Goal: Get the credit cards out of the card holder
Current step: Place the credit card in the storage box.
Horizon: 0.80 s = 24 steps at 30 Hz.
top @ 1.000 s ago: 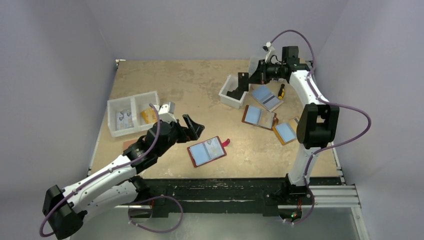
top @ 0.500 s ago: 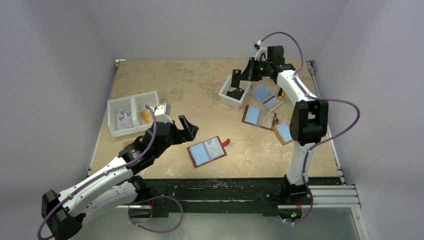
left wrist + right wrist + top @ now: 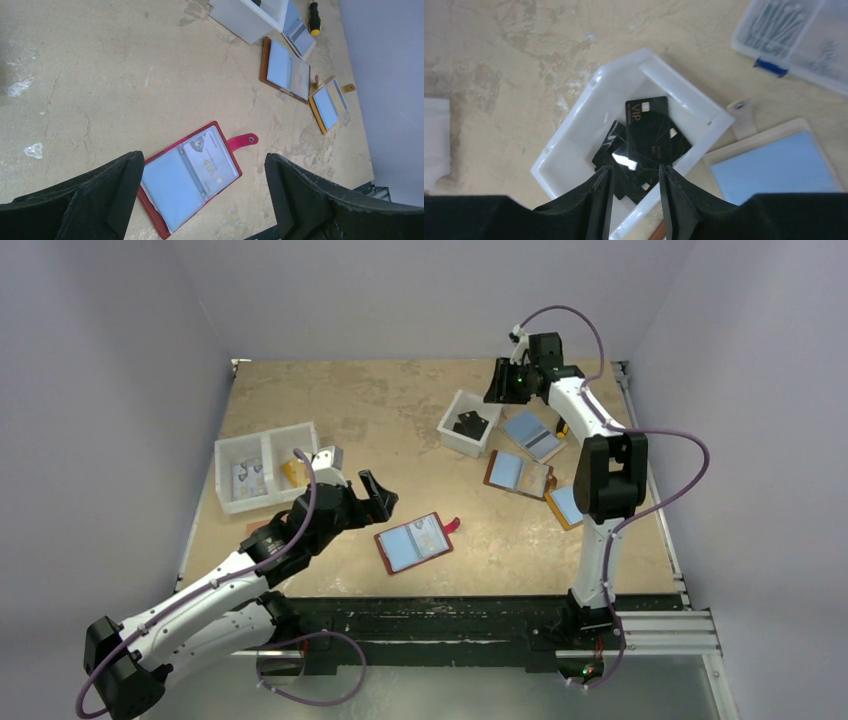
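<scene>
The dark red card holder (image 3: 413,542) lies open on the table, its pink strap tab (image 3: 245,141) pointing right. In its clear sleeve sits a pale grey-white credit card (image 3: 211,160) marked VIP. My left gripper (image 3: 203,157) hovers wide open just above and left of the holder (image 3: 150,220), touching nothing. My right gripper (image 3: 636,170) is open above a white bin (image 3: 574,145) at the back, with nothing between its fingers. Several black cards (image 3: 649,135) lie loose in that bin.
A brown fold-out holder (image 3: 518,473), an orange-tan one (image 3: 568,505) and a pale one (image 3: 531,433) lie right of the white bin (image 3: 452,435). A screwdriver (image 3: 563,422) rests beside them. A two-compartment white bin (image 3: 262,466) stands at the left. A clear screw box (image 3: 794,40) sits beyond.
My right gripper swung over the white bin, opened its jaws and drew back slightly to the right. The left arm has barely shifted.
</scene>
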### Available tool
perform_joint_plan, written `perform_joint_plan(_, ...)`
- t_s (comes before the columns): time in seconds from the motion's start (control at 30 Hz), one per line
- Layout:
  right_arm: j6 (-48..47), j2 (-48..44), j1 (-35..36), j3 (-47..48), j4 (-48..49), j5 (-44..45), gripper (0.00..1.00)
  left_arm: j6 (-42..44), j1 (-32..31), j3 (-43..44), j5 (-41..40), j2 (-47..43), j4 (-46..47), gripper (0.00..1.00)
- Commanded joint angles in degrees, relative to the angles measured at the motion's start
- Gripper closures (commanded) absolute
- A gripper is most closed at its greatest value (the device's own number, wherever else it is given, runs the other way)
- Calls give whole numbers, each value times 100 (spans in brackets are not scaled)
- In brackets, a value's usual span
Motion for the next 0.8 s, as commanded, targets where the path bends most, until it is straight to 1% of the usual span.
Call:
perform_joint_plan(0.0,-434,-509,-149,398,-83,456,55,18,37,88,2,-131,171,1)
perform_joint_plan(0.07,-608,-754,-150,315,-83,75,55,4,37,45,17,-176,183,1)
perform_joint_plan(0.1,-810,-878,-156,259,-129,-338,55,-1,37,24,37,-189,195,1)
perform_joint_plan(0.13,-1066,-995,-151,191,-260,-1168,55,0,37,0,91,-187,220,1)
perform_joint_plan(0.17,-1784,-1111,-152,131,-474,-1869,56,2,37,-19,151,-179,257,1)
perform_joint_plan(0.23,-2604,-1365,-149,-125,-946,-2914,57,11,45,-45,311,-146,307,1)
perform_joint_plan(0.27,-2955,-1515,-144,-335,-1145,-3233,57,-5,45,-58,386,-128,325,1)
perform_joint_plan(0.37,-3896,-1965,-150,-1054,-1623,-3725,56,-66,45,-147,586,-120,374,1)
perform_joint_plan(0.43,-4477,-2306,-152,-1507,-1954,-3759,56,-127,45,-225,681,-151,405,1)
perform_joint_plan(0.57,-5229,-3083,-157,-2452,-2053,-4024,55,-279,54,-334,877,-167,447,1)
perform_joint_plan(0.67,-5501,-3763,-150,-3138,-1807,-4211,48,-381,54,-453,992,-144,507,1)
perform_joint_plan(0.73,-5654,-4092,-146,-3564,-1598,-4306,40,-496,54,-526,1024,-139,543,1)
perform_joint_plan(0.77,-5931,-4199,-155,-3716,-1682,-4477,36,-524,54,-551,1019,-139,548,1)
